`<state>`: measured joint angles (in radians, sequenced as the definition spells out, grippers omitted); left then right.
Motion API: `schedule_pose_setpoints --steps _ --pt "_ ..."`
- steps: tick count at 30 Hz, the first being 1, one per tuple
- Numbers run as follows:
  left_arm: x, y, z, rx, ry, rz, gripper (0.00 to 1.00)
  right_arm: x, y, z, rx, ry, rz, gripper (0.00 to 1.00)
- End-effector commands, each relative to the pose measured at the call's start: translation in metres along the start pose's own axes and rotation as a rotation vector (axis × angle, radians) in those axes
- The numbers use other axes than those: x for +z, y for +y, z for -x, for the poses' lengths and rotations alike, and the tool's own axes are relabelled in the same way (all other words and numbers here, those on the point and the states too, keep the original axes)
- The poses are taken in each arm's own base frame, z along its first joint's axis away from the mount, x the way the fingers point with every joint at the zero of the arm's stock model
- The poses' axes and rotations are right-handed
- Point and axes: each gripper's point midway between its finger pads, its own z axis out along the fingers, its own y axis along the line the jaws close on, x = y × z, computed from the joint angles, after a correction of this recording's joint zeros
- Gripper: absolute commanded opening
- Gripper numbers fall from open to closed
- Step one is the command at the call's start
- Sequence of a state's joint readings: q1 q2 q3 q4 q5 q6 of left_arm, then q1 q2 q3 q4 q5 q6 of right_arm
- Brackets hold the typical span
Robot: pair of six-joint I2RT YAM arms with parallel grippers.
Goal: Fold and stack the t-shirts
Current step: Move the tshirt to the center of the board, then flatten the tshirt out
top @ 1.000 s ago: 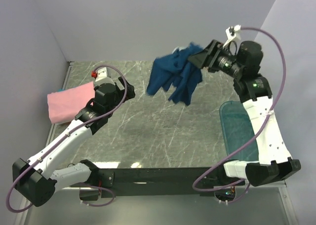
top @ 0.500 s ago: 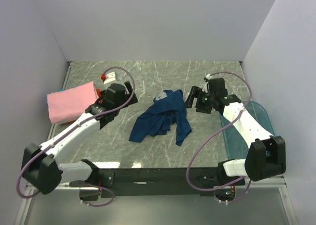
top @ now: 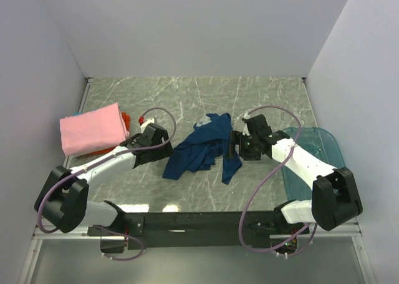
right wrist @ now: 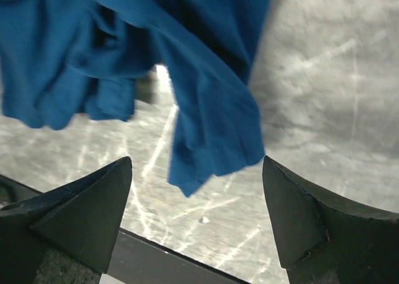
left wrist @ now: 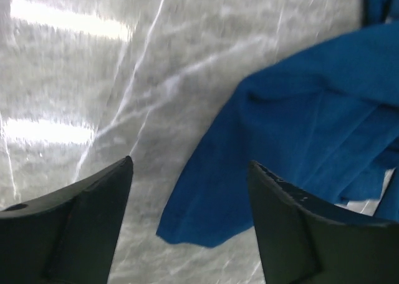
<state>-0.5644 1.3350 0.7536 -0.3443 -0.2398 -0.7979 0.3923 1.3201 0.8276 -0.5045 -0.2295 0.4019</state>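
The left hand (top: 164, 148) and the right hand (top: 234, 145) now sit low on either side of the middle of the frame. A second ago the right hand held the navy t-shirt (top: 202, 148) high at the upper middle. Now it has let go, and the shirt lies in a crumpled heap at the centre of the worktop (top: 187, 103). The right hand's fingers are spread with nothing between them, just beside the shirt's right edge.

The left arm has come down to the heap's left edge. Its fingers are also spread and empty, and the wrist view shows a blue corner lying under them.

This likely means the shirt has been delivered for folding and still needs flattening, with both hands placed to take an edge each.

By count:
- Two arms and two hands.
- One translucent teal tub (top: 324, 138) at the right edge.
- One navy shirt, unfolded.
- One pink shirt, folded, at the left of the frame.
- One sliver of orange cloth (top: 126, 119) just beside the pink shirt's right edge. I cannot tell whether it is folded.
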Motion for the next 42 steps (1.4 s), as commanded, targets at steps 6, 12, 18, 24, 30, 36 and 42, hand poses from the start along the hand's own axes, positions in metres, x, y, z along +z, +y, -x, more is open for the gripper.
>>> schedule_pose_setpoints --steps 6,12,18,24,30,36,42 --pt "-0.008 0.008 -0.040 -0.016 0.123 -0.054 0.61 0.002 -0.009 -0.002 0.017 -0.022 -0.043 0.92" --pt "-0.001 0.018 -0.059 -0.018 0.192 -0.018 0.49 0.006 -0.009 -0.002 0.034 -0.018 -0.044 0.92" --pt "0.003 0.012 -0.064 -0.006 0.220 -0.040 0.48 0.004 -0.015 -0.003 0.050 -0.031 -0.076 0.92" --pt "0.005 0.013 -0.070 0.002 0.245 -0.042 0.45 0.010 -0.020 -0.009 0.064 -0.018 -0.090 0.94" --pt "0.010 0.013 -0.079 0.008 0.281 -0.048 0.39 0.018 -0.023 -0.011 0.062 -0.001 -0.100 0.83" --pt "0.013 0.013 -0.090 0.017 0.331 -0.057 0.32 0.029 -0.028 -0.010 0.056 0.014 -0.116 0.73" --pt "0.015 0.015 -0.098 0.026 0.361 -0.052 0.09 0.034 -0.030 -0.010 0.048 0.029 -0.127 0.44"
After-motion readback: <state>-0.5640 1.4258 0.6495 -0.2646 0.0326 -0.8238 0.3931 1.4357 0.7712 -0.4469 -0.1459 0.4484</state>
